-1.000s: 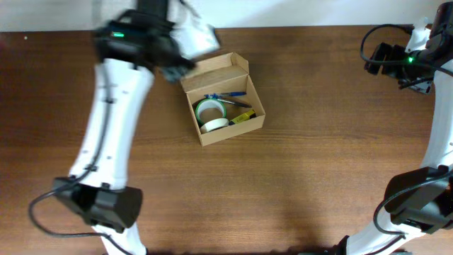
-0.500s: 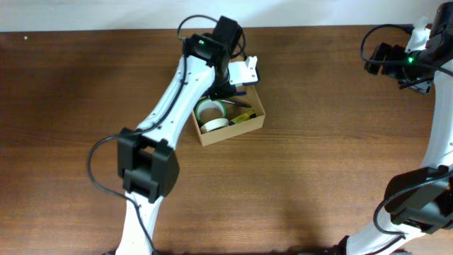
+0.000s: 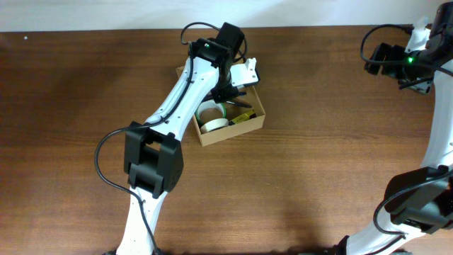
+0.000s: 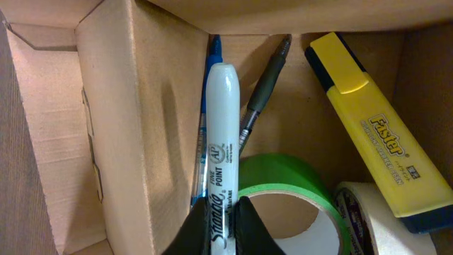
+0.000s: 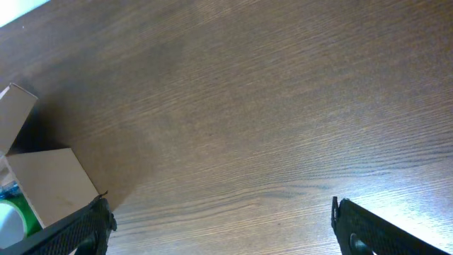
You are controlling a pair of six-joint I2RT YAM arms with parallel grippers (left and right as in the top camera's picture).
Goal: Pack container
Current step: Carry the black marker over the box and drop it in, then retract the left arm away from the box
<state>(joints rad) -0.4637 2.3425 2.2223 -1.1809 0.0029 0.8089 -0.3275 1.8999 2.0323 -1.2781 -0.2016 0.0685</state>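
The tan cardboard container [image 3: 249,127] stands open at the table's upper middle, lid flap up at the back. My left gripper [image 3: 228,91] hangs over its far end, shut on a white Sharpie marker [image 4: 221,142] that lies about level over the box. Inside lie a green tape roll [image 4: 294,178], a whitish tape roll [image 4: 364,216], a yellow highlighter [image 4: 371,134], a blue pen [image 4: 214,53] and a dark pen [image 4: 263,88]. My right gripper [image 5: 221,230] is open and empty, far off at the table's upper right, above bare wood.
The box's inner wall [image 4: 127,127] stands close left of the marker. The wooden table [image 3: 318,177] stretches around the box. The right arm's base [image 3: 417,205] sits at the lower right, the left arm's base [image 3: 152,166] at the lower left.
My left arm has swung from the upper left over to the box, and the marker it holds now lies about level over it. The right arm has not moved.
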